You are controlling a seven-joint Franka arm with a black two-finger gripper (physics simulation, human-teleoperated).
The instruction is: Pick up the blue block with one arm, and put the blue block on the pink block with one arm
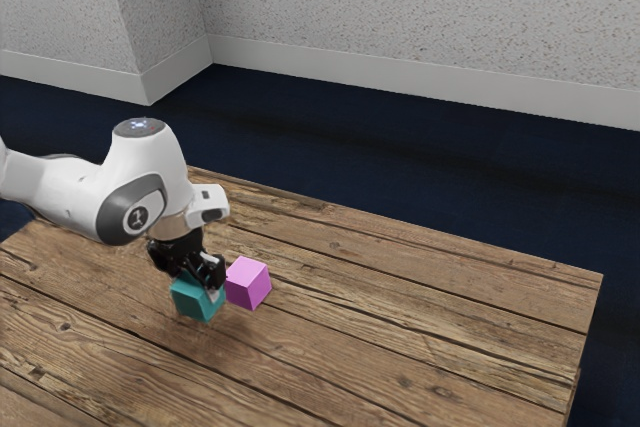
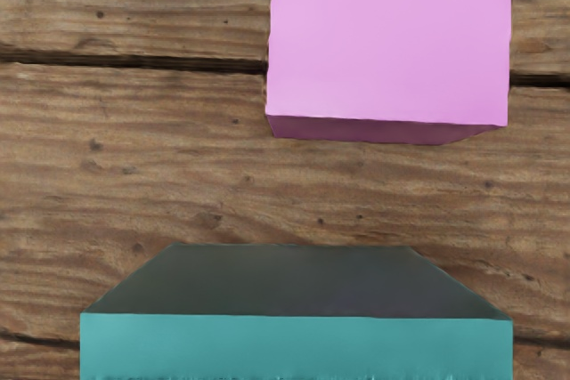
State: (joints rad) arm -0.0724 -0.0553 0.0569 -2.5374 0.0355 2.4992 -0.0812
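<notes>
The blue block point(image 1: 195, 301), teal in colour, is near the table's front left with my black gripper point(image 1: 197, 281) shut on its top from above. It seems to hover just off the wood, a faint shadow under it. In the wrist view the blue block point(image 2: 294, 344) lies directly under my hand. The pink block point(image 1: 248, 282) rests on the table right beside it, toward the exterior view's right, with a narrow gap between them. In the wrist view the pink block point(image 2: 389, 37) lies just beyond the teal one, slightly off to one side, its top bare.
The wooden plank table point(image 1: 420, 327) stretches wide toward the exterior view's right and ends at an edge near the far right. A dark blue floor and grey walls surround it. My white arm point(image 1: 90, 197) comes in from the left.
</notes>
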